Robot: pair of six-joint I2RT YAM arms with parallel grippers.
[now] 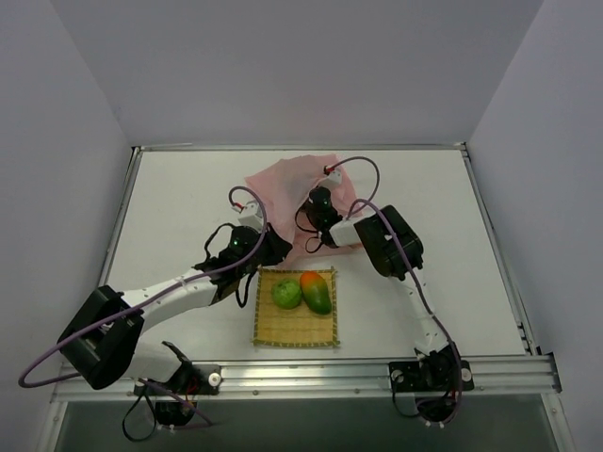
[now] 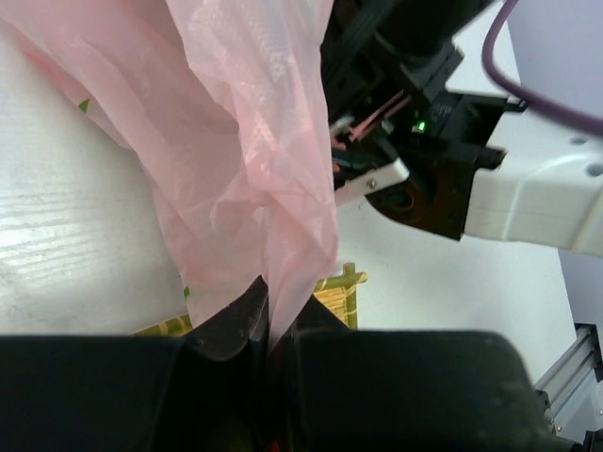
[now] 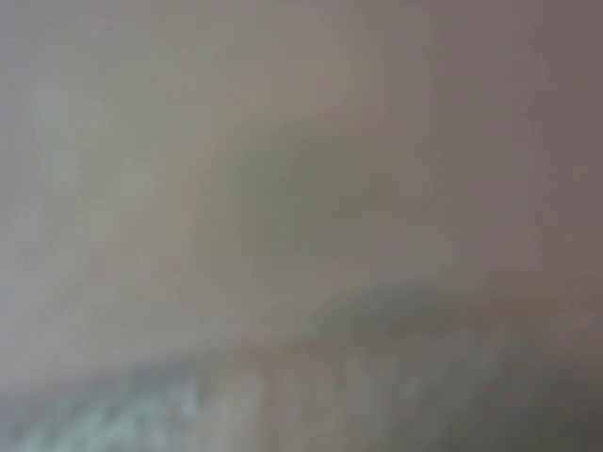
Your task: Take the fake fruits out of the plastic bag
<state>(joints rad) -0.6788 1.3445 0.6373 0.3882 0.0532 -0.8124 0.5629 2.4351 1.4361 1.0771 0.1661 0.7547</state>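
Note:
The pink plastic bag (image 1: 283,184) lies crumpled at the middle back of the table. My left gripper (image 1: 274,249) is shut on the bag's near edge, and the film (image 2: 245,141) rises out of the pinched jaws (image 2: 271,306). My right gripper (image 1: 314,234) reaches into the bag from the right, its fingers hidden by the film. The right wrist view is a pinkish-grey blur with a dim green patch (image 3: 292,188). Two fake fruits, a round green one (image 1: 286,293) and a green-and-red mango (image 1: 317,291), rest side by side outside the bag.
The two fruits lie on a square bamboo mat (image 1: 294,330) near the front of the table, just in front of the bag; its corner (image 2: 334,292) shows beside my left fingers. Grey walls enclose the white table on three sides.

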